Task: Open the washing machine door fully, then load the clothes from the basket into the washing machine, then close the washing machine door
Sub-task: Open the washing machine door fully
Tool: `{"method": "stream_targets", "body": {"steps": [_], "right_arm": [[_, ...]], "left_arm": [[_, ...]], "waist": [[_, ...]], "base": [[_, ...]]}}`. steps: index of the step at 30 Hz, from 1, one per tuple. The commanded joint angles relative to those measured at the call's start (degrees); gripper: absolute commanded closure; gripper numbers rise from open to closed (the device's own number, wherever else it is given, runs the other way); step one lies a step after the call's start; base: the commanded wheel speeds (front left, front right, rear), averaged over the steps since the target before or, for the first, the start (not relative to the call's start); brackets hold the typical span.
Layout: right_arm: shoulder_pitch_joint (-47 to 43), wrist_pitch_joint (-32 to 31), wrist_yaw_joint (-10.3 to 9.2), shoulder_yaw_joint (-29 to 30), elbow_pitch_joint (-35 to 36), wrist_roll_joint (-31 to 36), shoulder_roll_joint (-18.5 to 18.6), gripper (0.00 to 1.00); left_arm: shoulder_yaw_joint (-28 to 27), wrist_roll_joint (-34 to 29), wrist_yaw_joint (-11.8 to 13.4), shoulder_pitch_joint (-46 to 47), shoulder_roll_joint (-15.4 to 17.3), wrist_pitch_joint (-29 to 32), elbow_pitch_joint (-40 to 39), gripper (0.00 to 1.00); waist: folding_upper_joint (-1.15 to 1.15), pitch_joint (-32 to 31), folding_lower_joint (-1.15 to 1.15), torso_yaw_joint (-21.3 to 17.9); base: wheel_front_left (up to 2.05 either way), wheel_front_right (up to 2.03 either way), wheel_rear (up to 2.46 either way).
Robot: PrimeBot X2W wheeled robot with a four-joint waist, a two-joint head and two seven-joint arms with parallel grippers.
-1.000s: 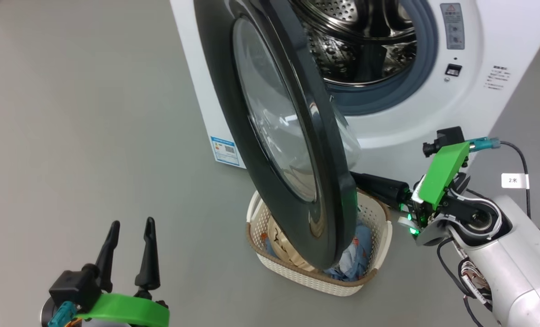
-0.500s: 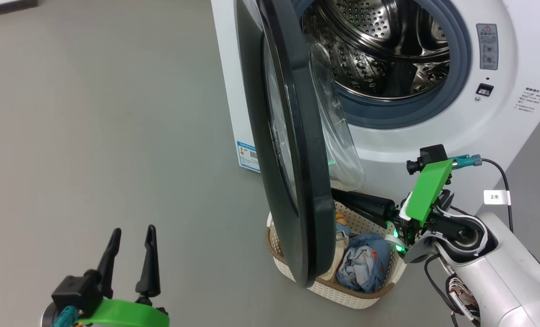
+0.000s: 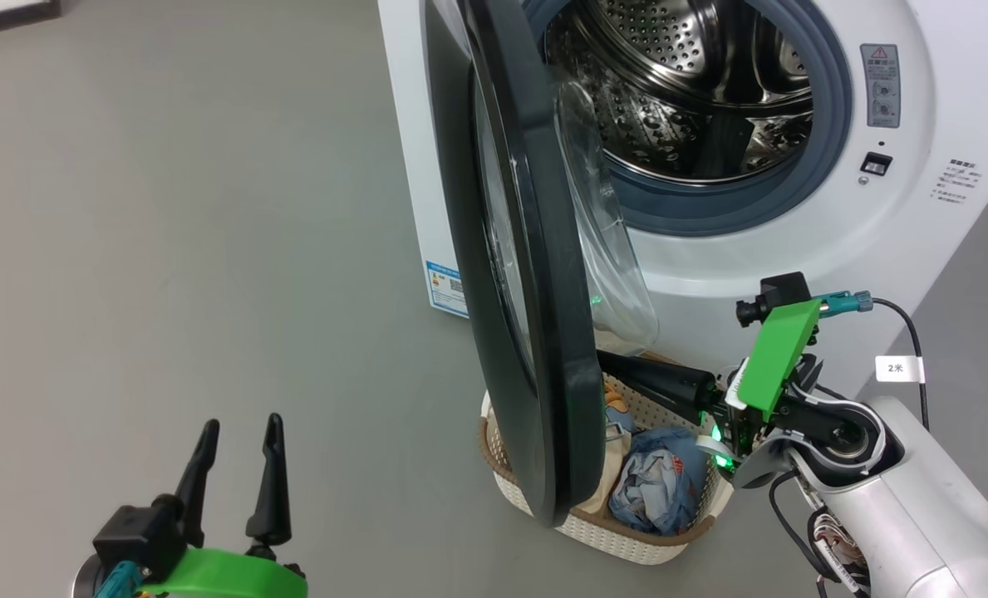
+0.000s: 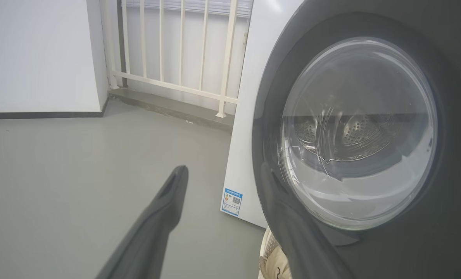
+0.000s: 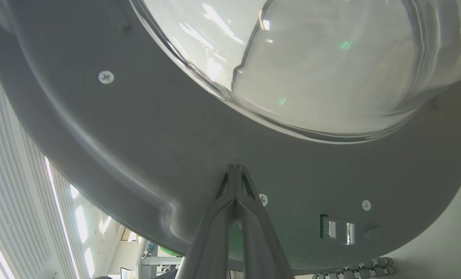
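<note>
The washing machine [image 3: 793,266] stands at the top with its steel drum [image 3: 693,83] exposed. Its washing machine door [image 3: 535,332] stands swung out, nearly edge-on to me, with the glass bowl [image 3: 606,241] bulging toward the drum. My right gripper [image 3: 608,363] is shut, its tips against the door's grey inner face [image 5: 137,147] just below the glass. The basket [image 3: 643,541] sits on the floor under the door's lower edge, holding the clothes: a light blue garment [image 3: 656,486] and a cream one [image 3: 616,465]. My left gripper [image 3: 242,421] hangs open and empty at lower left, facing the door's front [image 4: 370,240].
Grey floor [image 3: 169,208] spreads wide to the left of the machine. A blue label sticker [image 3: 446,289] marks the machine's side. A white railing [image 4: 176,58] and a wall [image 4: 40,54] stand behind. A tagged cable [image 3: 897,367] trails from my right wrist.
The door has swung further open, from angled toward me to almost edge-on, with my shut right gripper against its inner side. The head camera shifted. My left gripper stayed put.
</note>
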State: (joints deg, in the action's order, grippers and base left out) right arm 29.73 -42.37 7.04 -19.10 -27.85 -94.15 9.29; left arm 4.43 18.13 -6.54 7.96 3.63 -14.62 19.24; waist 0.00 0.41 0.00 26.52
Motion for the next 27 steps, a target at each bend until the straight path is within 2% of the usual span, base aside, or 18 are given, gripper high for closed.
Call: {"method": "stream_targets", "body": {"steps": [1,7,8,9,10,11,12,19,27], "right_arm": [[0.02,-0.45,0.45,-0.2,1.64,0.25,-0.78,1.0],[-0.05,0.17,0.45,0.93,1.52,0.71,-0.79,1.0],[-0.08,0.2,0.45,1.12,1.49,0.72,-0.77,0.88],[-0.09,0.41,0.45,1.4,1.56,0.79,-0.72,0.71],[-0.09,0.5,0.45,1.63,1.59,0.8,-0.71,0.6],[-0.13,0.53,0.45,1.83,1.65,0.83,-0.67,0.55],[-0.38,0.84,0.45,2.44,2.09,1.02,-0.53,0.0],[-1.32,2.53,0.45,3.91,4.79,2.08,-0.14,0.0],[-3.83,6.79,0.45,4.88,11.37,4.79,0.28,0.0]], "left_arm": [[-1.56,0.34,0.19,0.79,1.22,-0.12,-1.23,0.0],[-1.32,0.57,0.33,0.77,1.39,-0.14,-1.2,0.0],[-1.29,0.61,0.37,0.76,1.44,-0.14,-1.19,0.0],[-1.26,0.63,0.38,0.74,1.51,-0.14,-1.2,0.0],[-1.27,0.66,0.43,0.69,1.61,-0.14,-1.21,0.0],[-1.26,0.68,0.46,0.63,1.7,-0.14,-1.23,0.0],[-1.08,0.71,0.56,0.5,1.88,-0.07,-1.32,0.0],[-0.67,0.85,0.75,0.18,2.21,0.06,-1.68,0.0],[-0.31,1.17,0.83,0.11,2.64,0.15,-1.9,0.0]], "waist": [[0.0,-0.06,0.0,-0.27],[0.0,-0.26,0.0,-1.38],[0.0,-0.34,0.0,-1.59],[0.0,-0.43,0.0,-1.84],[0.0,-0.58,0.0,-2.15],[0.0,-0.72,0.0,-2.46],[0.0,-1.21,0.0,-3.48],[0.0,-1.89,0.0,-6.71],[0.0,-2.32,0.0,-11.38]], "base": [[0.0,0.0,0.0],[0.0,0.0,0.0],[0.0,0.0,0.0],[0.0,0.0,0.0],[0.0,0.0,0.0],[0.0,0.0,0.0],[0.0,0.0,0.0],[0.0,0.0,0.0],[0.0,0.0,0.0]]}}
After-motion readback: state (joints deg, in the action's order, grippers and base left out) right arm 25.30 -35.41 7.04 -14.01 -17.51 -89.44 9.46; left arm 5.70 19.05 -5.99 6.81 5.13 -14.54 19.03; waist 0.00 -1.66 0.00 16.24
